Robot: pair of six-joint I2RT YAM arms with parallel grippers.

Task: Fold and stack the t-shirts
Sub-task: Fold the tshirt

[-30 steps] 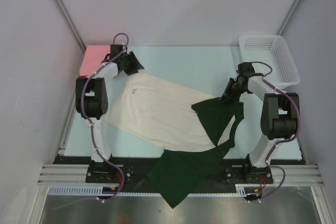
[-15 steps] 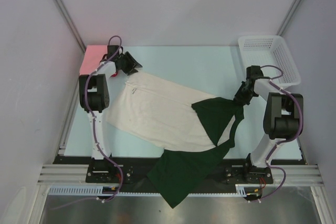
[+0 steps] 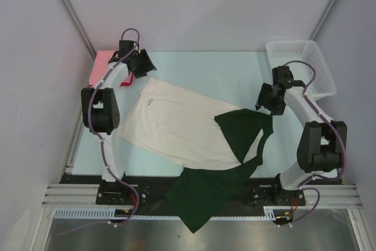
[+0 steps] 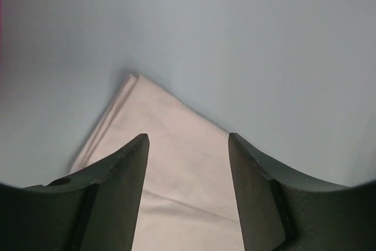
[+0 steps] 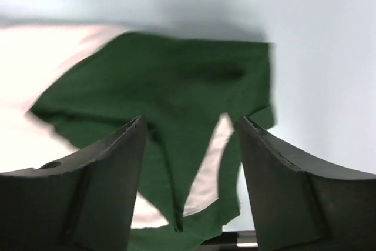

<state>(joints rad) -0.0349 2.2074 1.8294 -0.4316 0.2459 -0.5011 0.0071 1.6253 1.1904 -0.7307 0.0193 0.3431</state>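
Observation:
The cream-and-dark-green t-shirt (image 3: 176,123) lies spread diagonally across the table. One green sleeve (image 3: 244,130) is folded onto its right side, and the other green part (image 3: 202,195) hangs over the near edge. My left gripper (image 3: 143,63) hovers open just beyond the shirt's far-left corner. In the left wrist view, the cream corner (image 4: 176,145) shows between the open gripper's (image 4: 188,139) fingers, untouched. My right gripper (image 3: 267,98) is open above the sleeve's far-right edge. The right wrist view shows the green sleeve (image 5: 176,86) below the empty gripper (image 5: 191,123). The folded pink-red t-shirt (image 3: 100,67) sits at the far-left corner.
A white mesh basket (image 3: 301,66) stands at the far right corner, right behind the right arm. The pale blue table (image 3: 217,72) ends at grey walls on the left, back and right. A black rail (image 3: 264,186) runs along the near edge.
Both grippers opened and let go of the shirt. The left one drew back off the cream corner toward the far left. The right one lifted off the green sleeve toward the basket.

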